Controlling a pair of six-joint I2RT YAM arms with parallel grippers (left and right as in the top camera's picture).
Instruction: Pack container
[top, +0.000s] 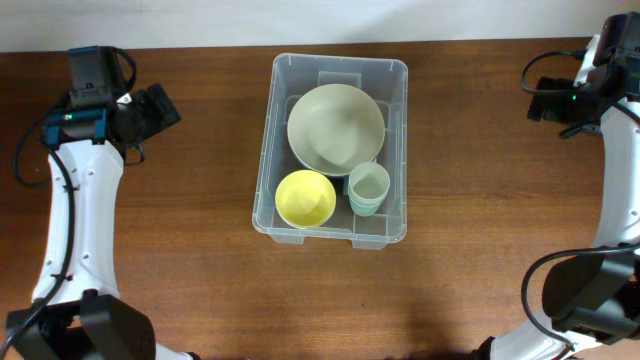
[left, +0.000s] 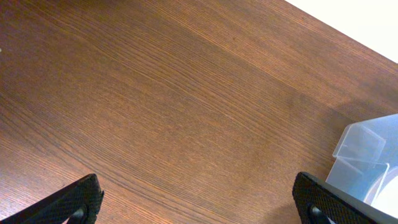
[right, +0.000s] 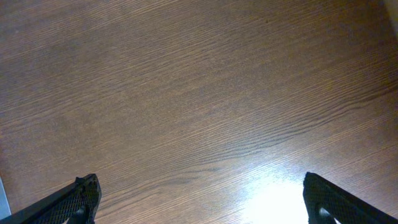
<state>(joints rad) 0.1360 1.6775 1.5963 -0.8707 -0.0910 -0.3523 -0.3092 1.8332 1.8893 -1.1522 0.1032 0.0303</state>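
The container (top: 340, 62) sits at the middle of the table (top: 200, 290), clear-walled, long side running away from me, and everything I see is inside it. A big pale bowl (top: 335, 125) fills its far half. The near half is shared by a yellow bowl (top: 305, 198) on the left and a pale green cup (top: 368, 187) on the right. They touch or nearly touch, and I'd say they lie that way because it is the only way all three fit flat on the floor. The cup may be two nested; I cannot tell. Both arms stand well apart from the container, one to each side, level with its far end. The left gripper (left: 196, 190) has its fingers spread wide over bare wood with nothing between them, and only a corner of the container shows at the edge of its camera view. The right gripper (right: 200, 186) is likewise spread and empty. My guess is they are parked out there so nothing gets knocked; the packing looks finished or close to it. The table is dark brown wood, grain running across, with a bright glare to the container's right. Beyond its far edge there is only a plain pale strip (top: 200, 20).
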